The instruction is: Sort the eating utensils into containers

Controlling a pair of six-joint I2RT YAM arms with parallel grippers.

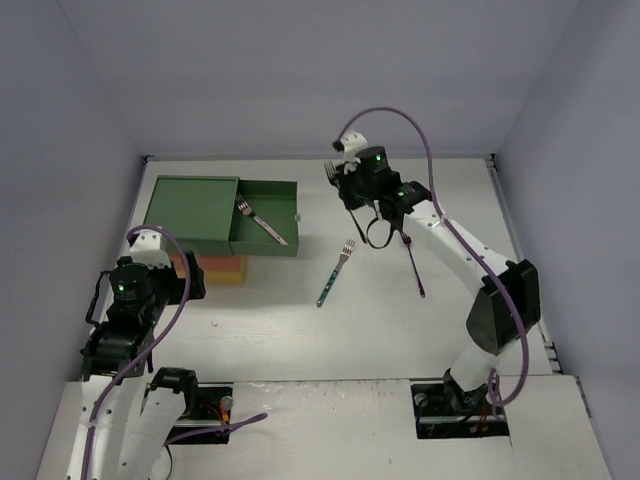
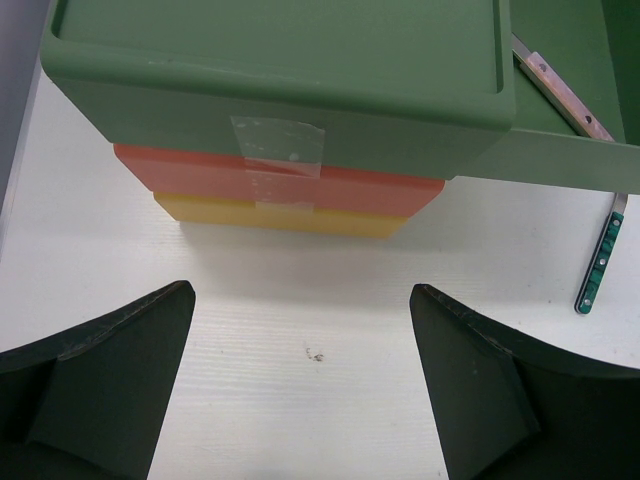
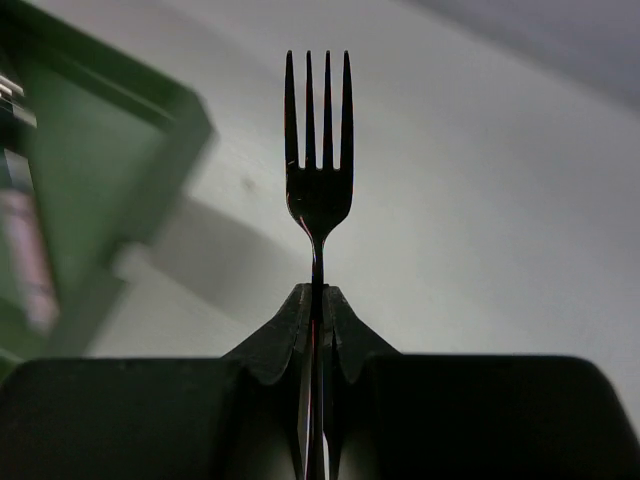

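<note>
Right wrist, right tool (image 3: 316, 305) pinching dark fork (image 3: 318, 195)

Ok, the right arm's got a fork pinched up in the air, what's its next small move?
Probably carry it left over the open green drawer and lower it. The right gripper is shut on the dark fork, and that drawer, just to its left, already holds another fork.

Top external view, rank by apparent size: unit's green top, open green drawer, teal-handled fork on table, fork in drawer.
1. green top, largest.
2. open green drawer, narrower.
3. teal-handled fork and fork in drawer: about equal length; the drawer one sits nearer the camera, so unranked.
</note>
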